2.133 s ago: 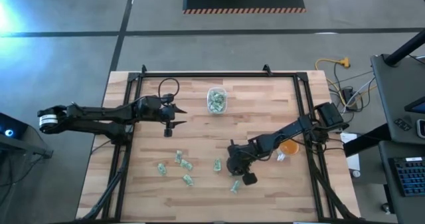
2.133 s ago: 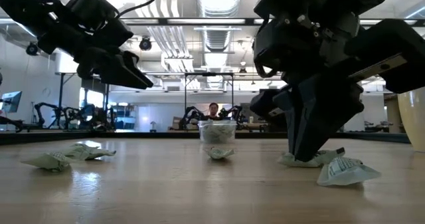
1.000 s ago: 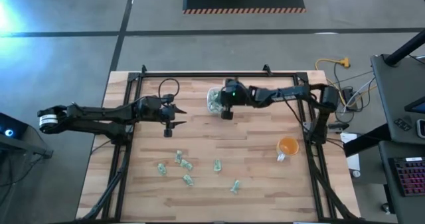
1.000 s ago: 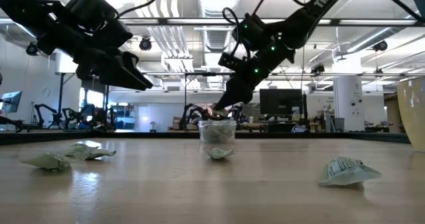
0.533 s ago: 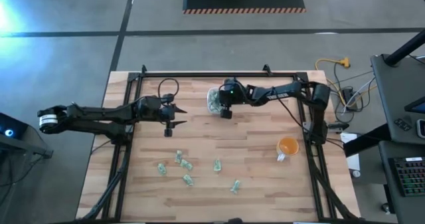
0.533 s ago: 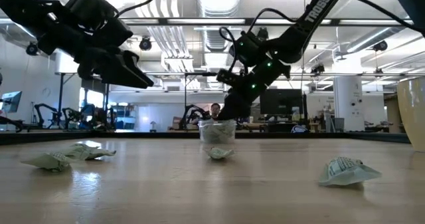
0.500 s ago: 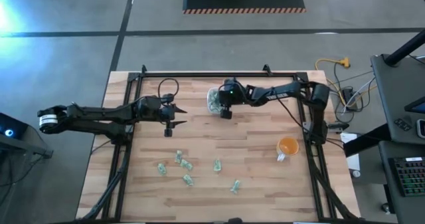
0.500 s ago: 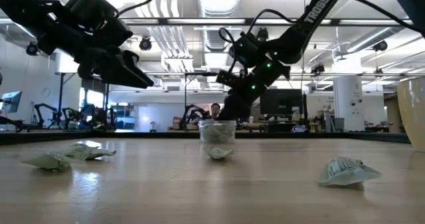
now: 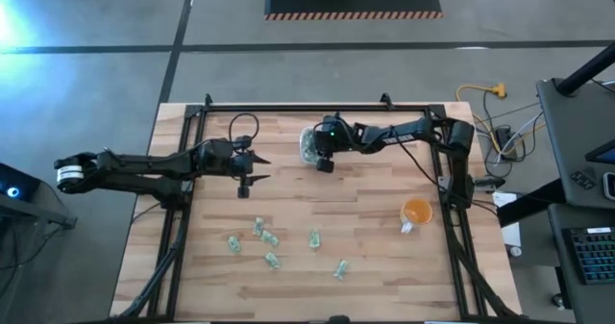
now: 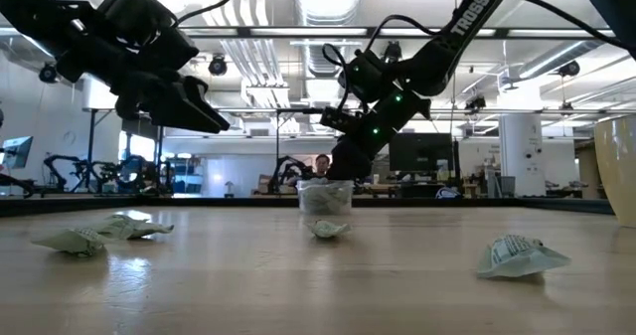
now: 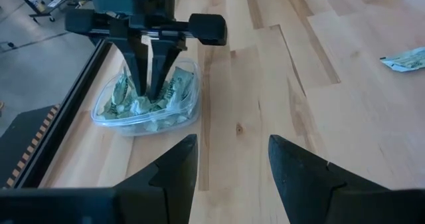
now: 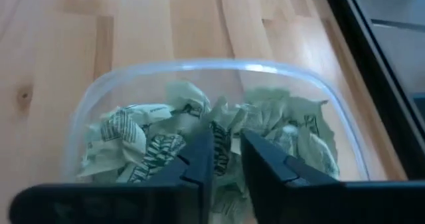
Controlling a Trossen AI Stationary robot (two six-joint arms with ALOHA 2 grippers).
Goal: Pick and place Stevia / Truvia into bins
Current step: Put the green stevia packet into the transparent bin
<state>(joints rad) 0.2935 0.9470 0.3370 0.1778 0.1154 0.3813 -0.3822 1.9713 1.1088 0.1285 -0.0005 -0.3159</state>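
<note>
The clear tub (image 9: pixel 309 147) (image 10: pixel 325 198) (image 12: pixel 212 78) sits on its base at the table's far middle, part-filled with crumpled green-and-white Stevia packets (image 12: pixel 139 141). My right gripper (image 9: pixel 325 153) (image 10: pixel 343 172) (image 12: pixel 226 154) points down into it, fingers nearly together with a packet in the gap. Several more packets (image 9: pixel 270 237) (image 10: pixel 514 256) lie flat toward the table's near edge. My left gripper (image 9: pixel 252 167) (image 11: pixel 229 164) hovers open, left of the tub, above bare wood. My right gripper is opening its two fingers around a crumpled Stevia packet (image 12: pixel 223 143), coming from above and pointing down. The packet sits low inside the tub among the other packets. Whether it rests on them I cannot tell.
An orange cup (image 9: pixel 416 211) (image 10: pixel 621 166) stands near the table's right edge. A black frame rail (image 9: pixel 307 108) runs round the tabletop. Bare wood lies between the tub and the loose packets. A person shows far off in the room (image 10: pixel 319 163).
My right gripper left the loose packets near the table's near edge and swung to the far middle over the tub. In the last second it has drifted slightly left and sunk toward the tub's opening. The left arm has kept still.
</note>
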